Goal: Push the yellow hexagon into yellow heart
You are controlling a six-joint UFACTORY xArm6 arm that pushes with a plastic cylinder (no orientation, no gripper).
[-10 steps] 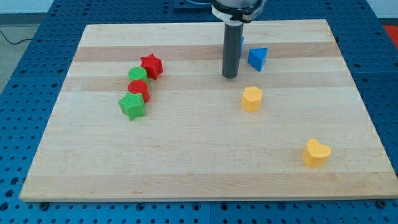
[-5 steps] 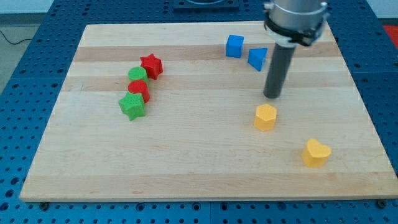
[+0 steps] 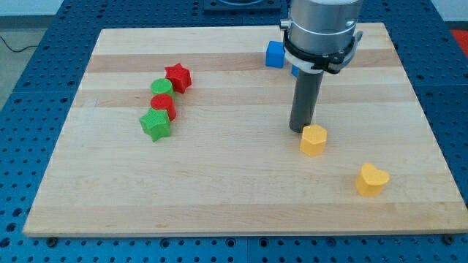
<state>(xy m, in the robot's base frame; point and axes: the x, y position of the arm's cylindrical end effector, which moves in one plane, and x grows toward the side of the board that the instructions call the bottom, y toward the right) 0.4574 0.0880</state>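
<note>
The yellow hexagon [image 3: 314,139] sits right of the board's middle. The yellow heart [image 3: 371,180] lies below and to the right of it, near the board's lower right, with a clear gap between them. My tip [image 3: 300,128] rests on the board just above and left of the hexagon, touching or almost touching its upper left side. The rod rises from there to the arm's grey end at the view's top.
A blue cube [image 3: 275,54] sits at the top, partly beside the arm; a blue block behind the rod is mostly hidden. At the left lie a red star [image 3: 178,76], a green round block [image 3: 161,88], a red round block [image 3: 163,104] and a green star [image 3: 156,124] in a chain.
The hexagon slid down and right between the two earlier frames and has since stayed put. My tip swung right of it, then came back left and down to its upper left side.
</note>
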